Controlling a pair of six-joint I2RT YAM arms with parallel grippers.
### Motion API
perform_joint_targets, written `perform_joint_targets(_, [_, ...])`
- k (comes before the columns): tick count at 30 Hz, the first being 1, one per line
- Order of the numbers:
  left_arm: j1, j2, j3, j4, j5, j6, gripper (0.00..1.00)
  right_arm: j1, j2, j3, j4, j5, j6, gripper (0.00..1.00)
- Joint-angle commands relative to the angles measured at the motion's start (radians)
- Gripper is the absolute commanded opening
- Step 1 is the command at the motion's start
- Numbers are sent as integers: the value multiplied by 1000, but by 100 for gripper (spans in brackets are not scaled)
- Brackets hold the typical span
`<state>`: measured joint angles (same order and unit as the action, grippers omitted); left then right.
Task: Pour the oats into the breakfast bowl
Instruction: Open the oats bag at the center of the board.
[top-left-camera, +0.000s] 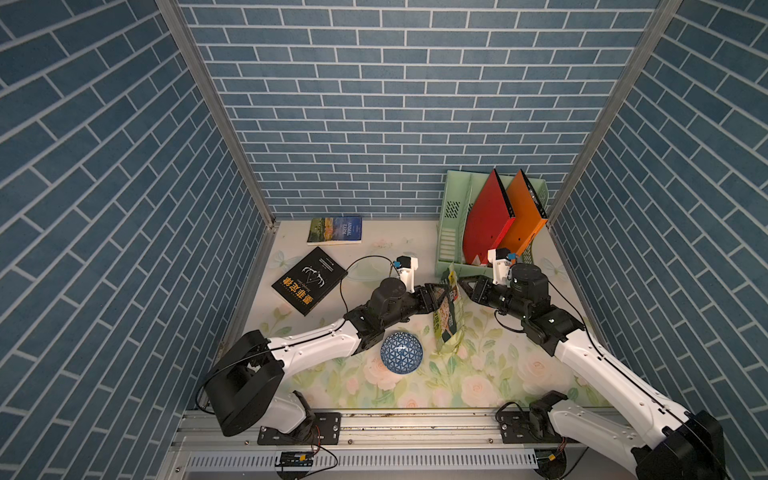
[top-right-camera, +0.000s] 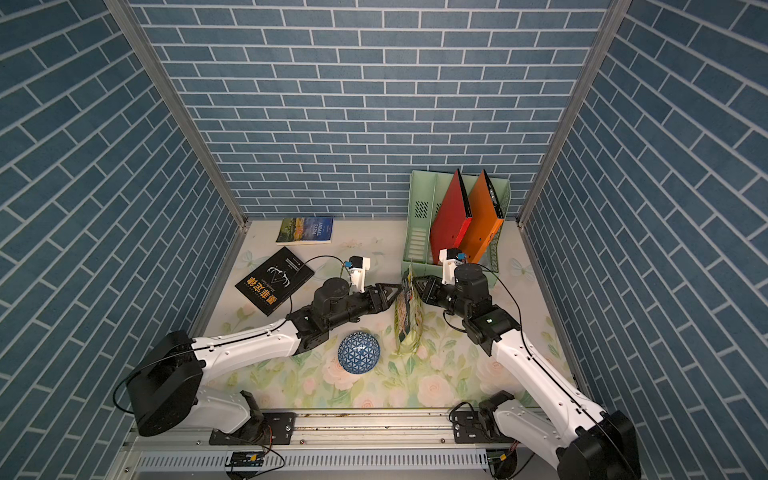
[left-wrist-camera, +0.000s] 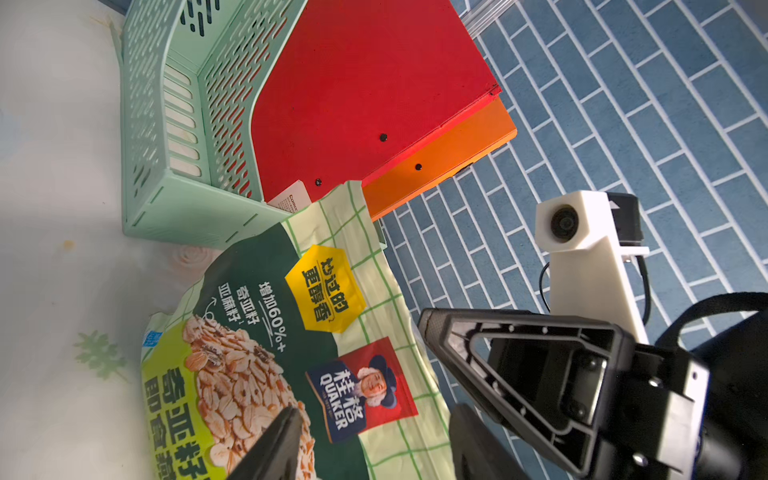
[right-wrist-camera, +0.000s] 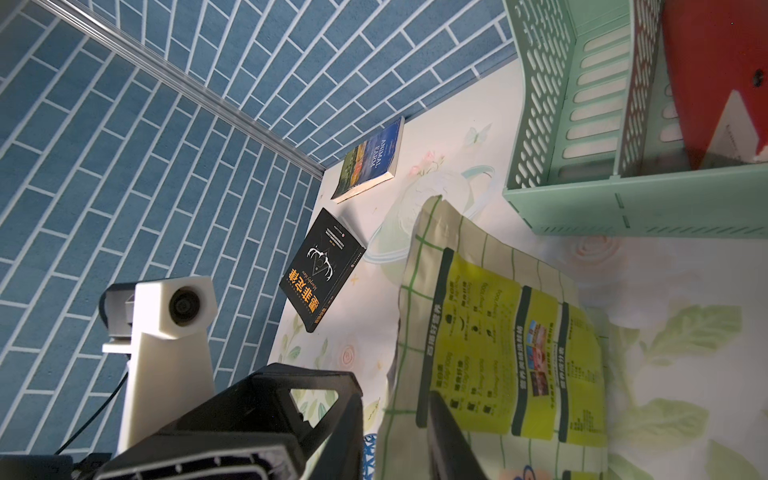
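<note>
Bowl (top-left-camera: 401, 352) just L of oats pouch (top-left-camera: 448, 320), w/ file rack (top-left-camera: 453, 212) behind.

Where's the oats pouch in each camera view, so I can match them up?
Top view: oats pouch, upright, mid-table.
Top view: pouch again mid-table.
Left wrist: pouch front, logo side, close up.
Right wrist: pouch back, close up.
Shared landmark: mint file rack beyond it, in all four.
</note>
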<state>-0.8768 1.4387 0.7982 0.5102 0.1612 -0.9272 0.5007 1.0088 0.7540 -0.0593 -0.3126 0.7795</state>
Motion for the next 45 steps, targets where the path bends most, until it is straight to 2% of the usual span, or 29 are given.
perform_joint_targets(1, [-7, 5, 25, -19, -9, 10, 62, -3, 19, 1, 27, -23, 9, 25])
perform_joint_targets(26, [-7, 8, 30, -41, -30, 14, 62, -4, 66, -24, 14, -10, 12, 23])
perform_joint_targets(31, [-7, 9, 36, -39, -29, 14, 62, -3, 33, -38, 38, -12, 27, 14])
perform_joint_targets(45, [-7, 15, 44, -42, -29, 14, 63, -4, -22, -96, 137, -28, 85, 18])
